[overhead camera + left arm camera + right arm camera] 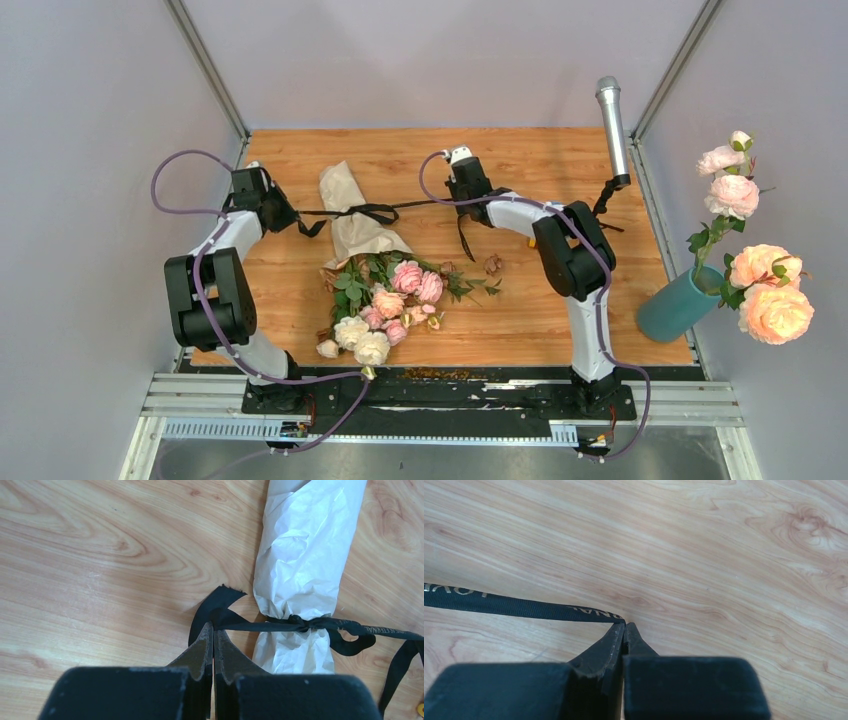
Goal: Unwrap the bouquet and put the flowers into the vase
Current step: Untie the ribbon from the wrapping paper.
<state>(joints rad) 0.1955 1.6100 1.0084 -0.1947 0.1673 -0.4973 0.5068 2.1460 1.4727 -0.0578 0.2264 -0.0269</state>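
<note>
The bouquet lies mid-table, its tan paper (pixel 350 215) pointing away and its pink and cream flowers (pixel 385 300) spilling toward the near edge. A black ribbon (pixel 410 205) stretches taut across the paper between both grippers. My left gripper (pixel 288 216) is shut on the ribbon's left end (pixel 220 605), just left of the knot (pixel 300 623) on the wrapped paper (pixel 300 555). My right gripper (pixel 460 192) is shut on the other end of the ribbon (pixel 524 606), with its tips (pixel 625 626) just above the wood. The teal vase (pixel 678 305) leans at the table's right edge.
Large peach-orange roses (pixel 770 295) fill the vase. A silver microphone (pixel 612 120) on a black stand rises at the back right. Dried brown bits (pixel 493 264) lie beside the flowers. Grey walls close in on both sides.
</note>
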